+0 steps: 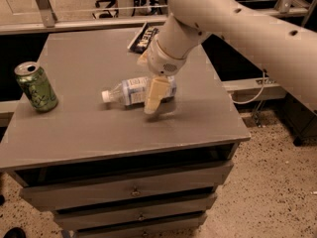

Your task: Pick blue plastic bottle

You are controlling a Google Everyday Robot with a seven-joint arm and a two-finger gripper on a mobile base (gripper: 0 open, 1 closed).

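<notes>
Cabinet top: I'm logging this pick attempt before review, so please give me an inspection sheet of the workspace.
Surface: grey cabinet top, flat, drawers below.
Job's things: blue plastic bottle lying on its side mid-top, white cap pointing left.
Clutter: green can upright near left edge; dark snack bag at back edge, partly behind the arm.
Grippers: gripper in front of the bottle's right half; contact unclear.
Cables: white cable off the right side.
Surroundings: speckled floor; metal railing behind.

Office, drawer cabinet (99,130) under gripper (153,102)
</notes>
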